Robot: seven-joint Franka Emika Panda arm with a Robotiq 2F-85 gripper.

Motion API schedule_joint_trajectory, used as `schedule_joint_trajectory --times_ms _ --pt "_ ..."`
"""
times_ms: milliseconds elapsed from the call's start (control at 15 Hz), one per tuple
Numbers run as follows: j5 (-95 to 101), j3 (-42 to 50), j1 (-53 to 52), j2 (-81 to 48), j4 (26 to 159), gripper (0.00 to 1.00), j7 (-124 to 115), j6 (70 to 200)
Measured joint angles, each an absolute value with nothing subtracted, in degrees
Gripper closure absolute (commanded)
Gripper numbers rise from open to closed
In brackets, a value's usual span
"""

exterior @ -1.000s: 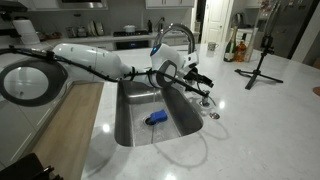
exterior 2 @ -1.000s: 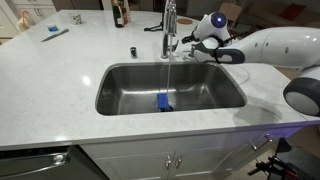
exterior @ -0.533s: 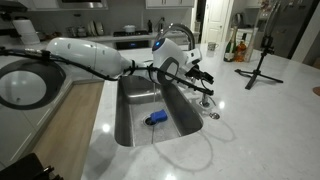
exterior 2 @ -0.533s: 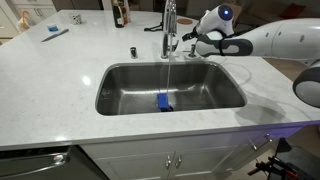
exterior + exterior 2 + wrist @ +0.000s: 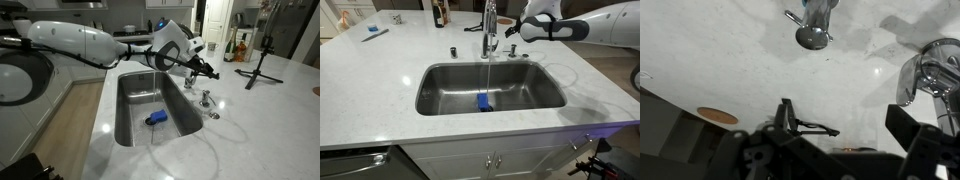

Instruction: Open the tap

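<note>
The tall chrome gooseneck tap [image 5: 489,28] stands behind the steel sink [image 5: 435,95], and a thin stream of water [image 5: 487,75] runs from it into the basin. My gripper [image 5: 516,31] hangs open and empty in the air just beside the tap's column, apart from it. In an exterior view the gripper [image 5: 204,69] and wrist cover most of the tap. In the wrist view the open fingers [image 5: 850,125] frame bare counter, with the tap's chrome base [image 5: 930,75] at the right edge.
A blue object [image 5: 483,101] lies in the sink bottom. Short chrome stub fittings [image 5: 452,50] [image 5: 206,97] stand on the white counter beside the tap. A black tripod [image 5: 262,58], a dark bottle [image 5: 440,12] and a knife [image 5: 375,32] sit farther off.
My gripper has lifted up and away from the tap's base, and the arm has risen with it. Water runs in all frames.
</note>
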State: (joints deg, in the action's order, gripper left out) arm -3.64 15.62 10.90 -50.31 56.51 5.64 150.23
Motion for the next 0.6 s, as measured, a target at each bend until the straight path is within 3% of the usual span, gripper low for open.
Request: schedule_joint_trajectory --times_ms 600 --pt "-2.3 15.5 10.7 -45.2 56.5 0.00 10.9 137.4"
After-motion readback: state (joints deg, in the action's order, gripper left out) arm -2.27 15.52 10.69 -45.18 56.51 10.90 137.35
